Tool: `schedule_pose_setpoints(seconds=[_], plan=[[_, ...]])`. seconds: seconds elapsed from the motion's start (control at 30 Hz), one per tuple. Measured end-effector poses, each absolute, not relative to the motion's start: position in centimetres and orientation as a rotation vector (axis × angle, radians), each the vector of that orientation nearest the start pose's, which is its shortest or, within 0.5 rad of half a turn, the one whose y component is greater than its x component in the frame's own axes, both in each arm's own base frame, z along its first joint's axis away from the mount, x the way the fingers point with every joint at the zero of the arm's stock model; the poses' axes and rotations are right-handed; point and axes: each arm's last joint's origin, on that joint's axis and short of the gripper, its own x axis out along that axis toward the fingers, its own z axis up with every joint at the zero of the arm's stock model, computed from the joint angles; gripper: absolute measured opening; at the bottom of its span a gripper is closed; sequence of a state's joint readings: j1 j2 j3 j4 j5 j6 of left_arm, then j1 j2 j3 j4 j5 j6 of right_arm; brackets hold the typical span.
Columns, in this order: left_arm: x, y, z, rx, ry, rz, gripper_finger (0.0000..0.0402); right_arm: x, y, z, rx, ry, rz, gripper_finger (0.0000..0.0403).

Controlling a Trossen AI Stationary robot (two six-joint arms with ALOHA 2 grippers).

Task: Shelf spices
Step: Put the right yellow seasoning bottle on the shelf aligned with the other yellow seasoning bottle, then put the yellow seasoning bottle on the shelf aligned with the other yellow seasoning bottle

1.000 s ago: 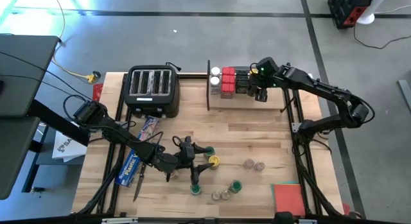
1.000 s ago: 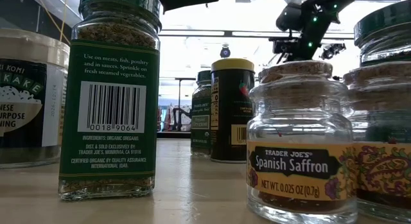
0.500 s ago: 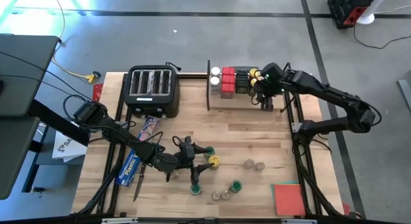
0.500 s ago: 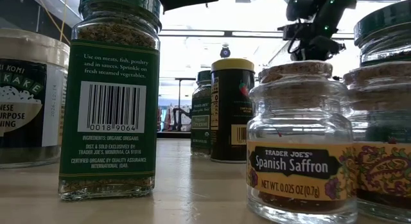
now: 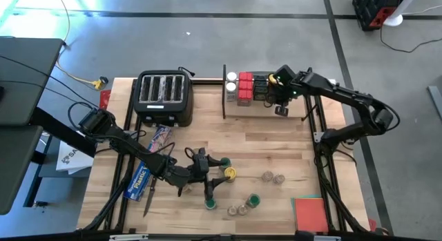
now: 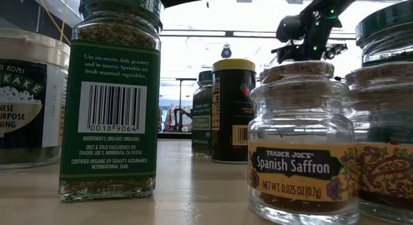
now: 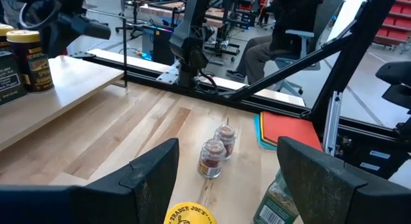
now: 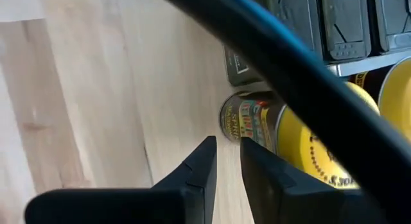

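Right gripper (image 5: pixel 282 110) hovers at the shelf's (image 5: pixel 293 111) front edge, fingers nearly together, empty, narrower than before. We see the yellow-lidded jar (image 5: pixel 273 79) upright at the shelf's back edge.

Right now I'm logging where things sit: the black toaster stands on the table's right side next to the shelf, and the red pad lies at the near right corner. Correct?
Not quite. In the high view the black toaster stands left of the shelf, toward the table's left side. The red pad does lie at the near right corner.
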State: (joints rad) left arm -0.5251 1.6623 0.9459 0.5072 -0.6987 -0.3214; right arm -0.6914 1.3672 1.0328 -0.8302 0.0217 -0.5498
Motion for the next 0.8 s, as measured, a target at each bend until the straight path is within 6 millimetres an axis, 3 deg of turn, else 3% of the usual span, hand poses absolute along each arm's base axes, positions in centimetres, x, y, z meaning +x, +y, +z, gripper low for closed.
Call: schedule_pose_setpoints(seconds=[0.6, 0.8], plan=[[31.8, -16.2, 23.2, -0.205, 0.142, 0.200, 0.0259, 20.1, -16.9, 24.7, -0.115, 1.234, -0.333, 0.0061], [31.8, -16.2, 23.2, -0.207, 0.143, 0.200, 0.0259, 20.5, -13.8, 26.0, -0.101, 1.195, -0.261, 0.0061]])
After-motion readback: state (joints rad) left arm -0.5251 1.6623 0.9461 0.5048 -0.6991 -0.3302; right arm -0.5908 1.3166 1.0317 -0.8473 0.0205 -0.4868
